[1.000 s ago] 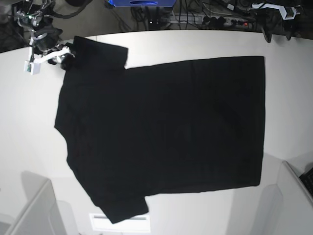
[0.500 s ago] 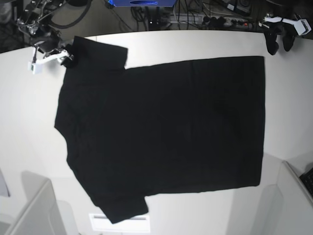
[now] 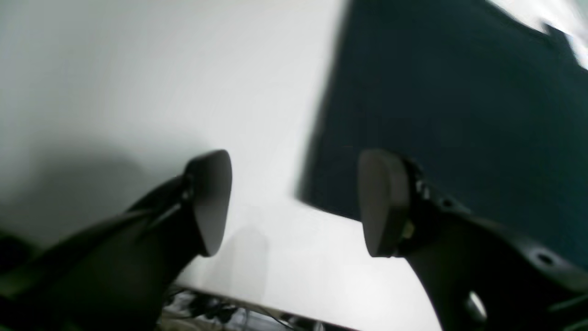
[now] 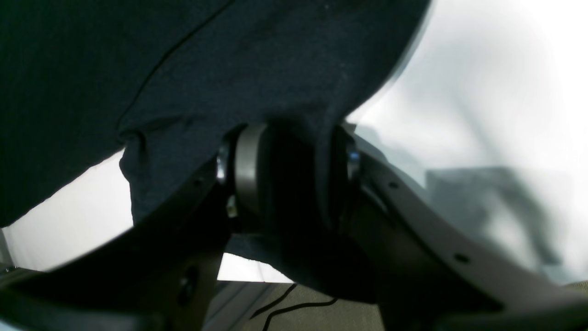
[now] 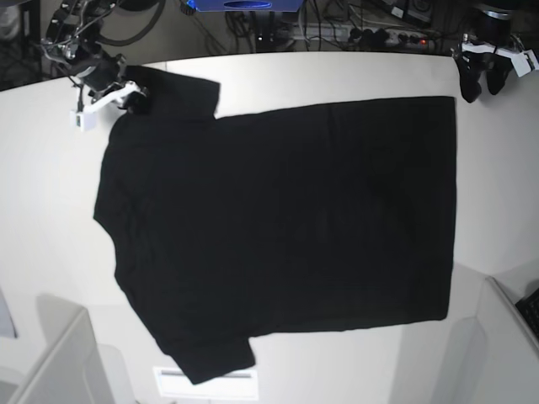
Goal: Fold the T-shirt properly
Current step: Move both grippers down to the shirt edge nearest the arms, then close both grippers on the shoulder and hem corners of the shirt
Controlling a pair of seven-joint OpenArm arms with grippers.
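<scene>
- The T-shirt [image 5: 278, 227] lies spread flat on the white table [image 5: 337, 71], plain black side up; no print shows anywhere on it.
- In the base view its hem runs down that view's right side and its collar end faces the left; one sleeve points toward the far edge of the table, the other toward the near edge.
- My right gripper [image 5: 135, 91] sits at the far sleeve, at its shoulder end.
- In the right wrist view my right gripper [image 4: 289, 179] has its two pads still apart, closing on the black fabric [image 4: 275, 69]; cloth fills the whole gap between them. Not yet clamped on the sleeve.
- The cloth there lies beneath both fingers; white table surface shows on either side.
- My left gripper [image 5: 478, 77] hangs over the far edge of the table, just beyond the far hem corner of the shirt.
- In the left wrist view my left gripper [image 3: 294, 202] stands with its pads well apart and the shirt's hem corner and bare table showing between them. Holding nothing.
- The shirt's hem corner [image 3: 308, 195] lies near the pad on that view's right; whether pad and cloth touch I cannot tell, the view is blurred.
- Cables and equipment [image 5: 337, 29] crowd the floor beyond the far table edge.
</scene>
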